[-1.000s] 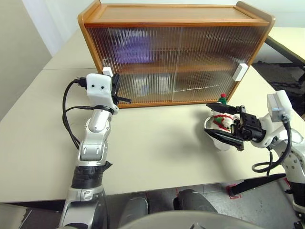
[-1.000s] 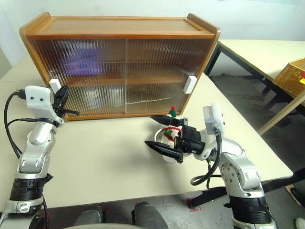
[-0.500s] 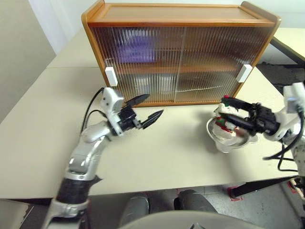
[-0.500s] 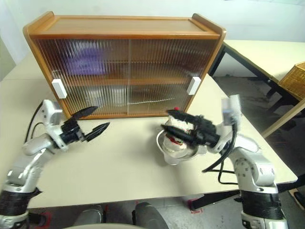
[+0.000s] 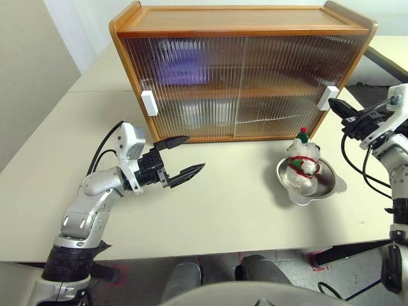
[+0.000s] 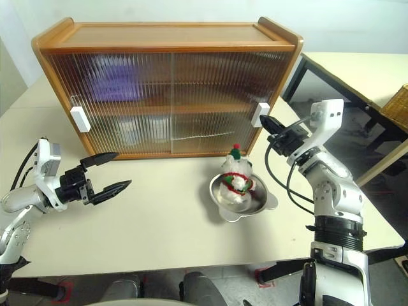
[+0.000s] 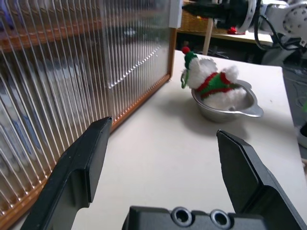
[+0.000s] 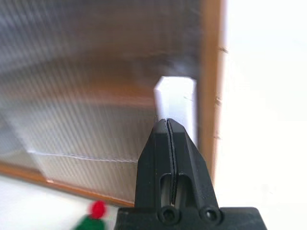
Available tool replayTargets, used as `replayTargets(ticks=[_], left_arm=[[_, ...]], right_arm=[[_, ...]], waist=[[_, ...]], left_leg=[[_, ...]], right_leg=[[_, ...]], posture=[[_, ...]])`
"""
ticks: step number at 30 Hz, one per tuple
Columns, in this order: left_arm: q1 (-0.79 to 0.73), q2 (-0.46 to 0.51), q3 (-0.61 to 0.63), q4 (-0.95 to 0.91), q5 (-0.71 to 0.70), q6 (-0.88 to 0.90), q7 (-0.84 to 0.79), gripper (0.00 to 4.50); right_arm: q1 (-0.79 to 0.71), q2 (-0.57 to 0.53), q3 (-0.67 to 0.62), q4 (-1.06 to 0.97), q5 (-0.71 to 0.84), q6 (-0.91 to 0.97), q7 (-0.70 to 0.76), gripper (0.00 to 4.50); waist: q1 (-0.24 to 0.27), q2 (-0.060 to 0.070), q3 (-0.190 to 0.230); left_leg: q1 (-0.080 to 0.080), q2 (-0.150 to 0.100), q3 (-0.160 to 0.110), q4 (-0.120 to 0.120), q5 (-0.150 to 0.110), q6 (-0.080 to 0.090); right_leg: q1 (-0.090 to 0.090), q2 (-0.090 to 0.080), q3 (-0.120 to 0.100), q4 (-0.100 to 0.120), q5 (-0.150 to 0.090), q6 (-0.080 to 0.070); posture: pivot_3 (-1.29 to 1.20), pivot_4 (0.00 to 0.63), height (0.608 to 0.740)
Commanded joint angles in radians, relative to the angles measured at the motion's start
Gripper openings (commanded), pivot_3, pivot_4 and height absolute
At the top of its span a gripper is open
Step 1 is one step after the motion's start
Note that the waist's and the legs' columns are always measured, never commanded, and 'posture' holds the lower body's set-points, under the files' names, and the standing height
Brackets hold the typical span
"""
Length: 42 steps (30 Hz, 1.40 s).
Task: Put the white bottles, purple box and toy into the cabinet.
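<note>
The cabinet (image 5: 242,19) stands at the back of the table with both ribbed doors closed. Behind the left door the purple box (image 5: 182,67) shows as a violet blur on the upper shelf. The white bottles are hidden behind the doors; a pale blur (image 6: 127,131) lies on the lower level. The toy (image 5: 301,160), a snowman, sits in a metal dish (image 5: 328,188) in front of the right door. My right gripper (image 5: 333,104) is shut, its tip at the right door's white handle (image 8: 177,96). My left gripper (image 5: 194,153) hangs open and empty before the left door, pointing towards the toy (image 7: 211,79).
The left door's white handle (image 5: 148,102) is just above and behind my left gripper. Bare tabletop (image 5: 223,204) lies between the two arms. The table's right edge is close to the dish. A second table (image 6: 357,70) stands to the right.
My right gripper left the toy in its dish, shut, and swung up to the right door handle. My left gripper drew back from the left handle and turned right.
</note>
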Motion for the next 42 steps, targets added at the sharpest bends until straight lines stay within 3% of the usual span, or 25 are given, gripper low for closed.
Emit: replayTargets(ticks=[1,10,42], left_arm=[[0.018,-0.002,-0.006,-0.026,0.01,0.011,0.019,4.5],[0.018,0.012,-0.004,-0.019,0.013,0.006,0.015,4.5],[0.023,0.031,0.01,-0.02,0.016,0.007,0.025,4.5]], right_arm=[[-0.015,0.012,-0.038,0.018,-0.008,-0.063,-0.005,0.04],[-0.034,0.007,-0.065,0.059,-0.042,-0.1,-0.069,0.04],[-0.105,0.17,0.101,-0.17,-0.013,0.163,-0.09,0.04]], waist=[[0.002,0.002,-0.001],[0.006,0.003,-0.002],[0.005,0.004,-0.002]], left_leg=[[0.0,0.0,0.0,-0.001,0.0,0.0],[0.001,0.0,0.0,-0.003,0.0,0.0],[0.002,0.002,0.0,-0.003,0.0,0.0]], right_leg=[[0.0,0.0,0.0,0.0,-0.001,0.0],[0.0,0.0,0.002,0.0,-0.003,0.001],[-0.001,0.001,0.0,0.001,-0.003,-0.003]], posture=[[-0.04,0.0,0.74],[-0.05,0.0,0.74],[-0.03,0.0,0.74]])
